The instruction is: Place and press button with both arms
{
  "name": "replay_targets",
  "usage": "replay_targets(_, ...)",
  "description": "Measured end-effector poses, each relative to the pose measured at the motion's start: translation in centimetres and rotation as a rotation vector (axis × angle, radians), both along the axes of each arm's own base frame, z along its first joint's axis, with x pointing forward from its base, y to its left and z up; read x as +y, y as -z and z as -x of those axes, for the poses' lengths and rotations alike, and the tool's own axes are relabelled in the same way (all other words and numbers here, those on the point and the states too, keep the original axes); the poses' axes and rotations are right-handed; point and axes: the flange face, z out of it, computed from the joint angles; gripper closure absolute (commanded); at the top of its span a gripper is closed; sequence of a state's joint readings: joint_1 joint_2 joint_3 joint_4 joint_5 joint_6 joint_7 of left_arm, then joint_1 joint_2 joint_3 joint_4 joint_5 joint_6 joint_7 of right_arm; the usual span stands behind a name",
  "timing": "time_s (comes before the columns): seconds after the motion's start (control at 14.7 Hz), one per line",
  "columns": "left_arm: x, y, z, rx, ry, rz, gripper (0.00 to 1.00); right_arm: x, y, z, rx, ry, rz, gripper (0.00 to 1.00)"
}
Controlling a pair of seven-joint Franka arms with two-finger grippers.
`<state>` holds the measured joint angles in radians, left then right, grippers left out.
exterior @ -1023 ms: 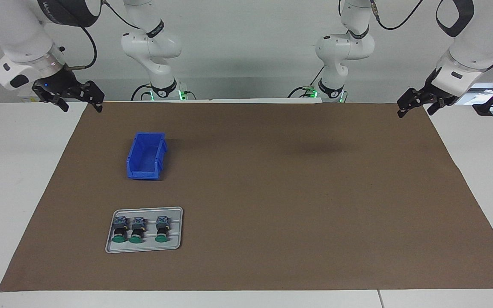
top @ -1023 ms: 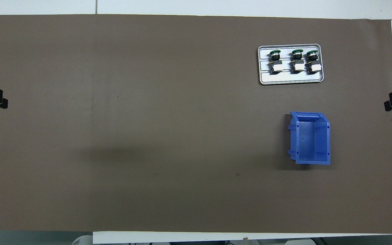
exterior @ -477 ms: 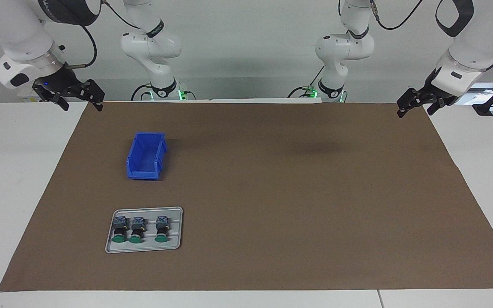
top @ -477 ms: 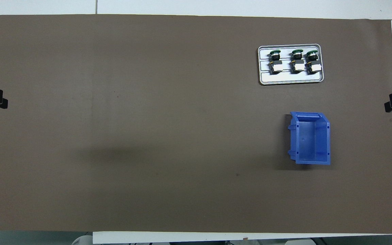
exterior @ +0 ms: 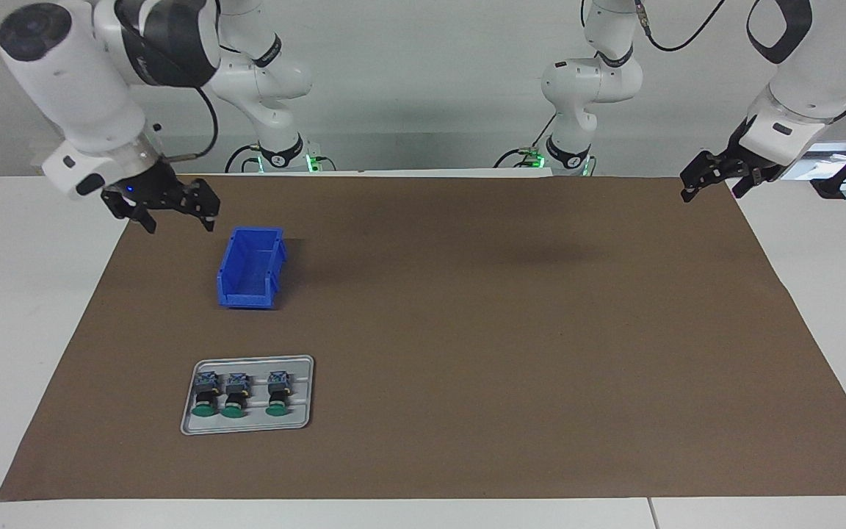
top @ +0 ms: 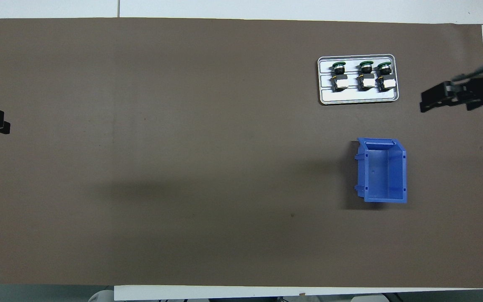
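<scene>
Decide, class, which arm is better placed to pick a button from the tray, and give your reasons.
Probably the right. The right gripper hangs open beside the blue bin, at the tray's end of the table. The left gripper waits open at the other end, away from the buttons.

Brown-matted table (exterior: 467, 330): bin (exterior: 250, 268), tray (exterior: 247, 426).

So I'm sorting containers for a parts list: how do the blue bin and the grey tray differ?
The blue bin is deep with tall walls; the grey tray is flat with a low rim. The bin holds nothing, while the tray holds three green-capped buttons. The bin lies nearer to the robots. Both sit toward the right arm's end.
</scene>
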<state>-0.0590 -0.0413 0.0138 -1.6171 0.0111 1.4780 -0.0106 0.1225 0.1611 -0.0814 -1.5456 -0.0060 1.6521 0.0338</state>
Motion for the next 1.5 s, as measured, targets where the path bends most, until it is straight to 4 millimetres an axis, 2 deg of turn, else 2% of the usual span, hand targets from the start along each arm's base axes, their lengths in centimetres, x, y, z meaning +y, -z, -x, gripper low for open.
replay_targets(0.14,0.0,0.0,0.0,0.000,0.000,0.000,0.00,1.7,4.2,-3.4,-0.033,-0.001,0.007,0.00)
replay_targets(0.34,0.0,0.0,0.0,0.000,0.000,0.000,0.00,2.9,10.8,-7.5,-0.061,-0.012,0.010,0.04)
replay_targets(0.48,0.0,0.0,0.0,0.000,0.000,0.000,0.00,4.4,13.9,-9.5,-0.057,0.013,0.004,0.07)
replay_targets(0.68,0.0,0.0,0.0,0.000,0.000,0.000,0.00,7.3,16.9,-11.2,-0.088,0.038,-0.007,0.10)
replay_targets(1.16,0.1,0.0,0.0,0.000,-0.002,0.000,0.00,7.2,22.7,-12.9,-0.140,0.041,-0.012,0.16)
replay_targets(1.5,0.1,0.0,0.0,0.000,-0.002,0.000,0.00,7.1,24.6,-12.3,-0.112,0.006,-0.008,0.21)
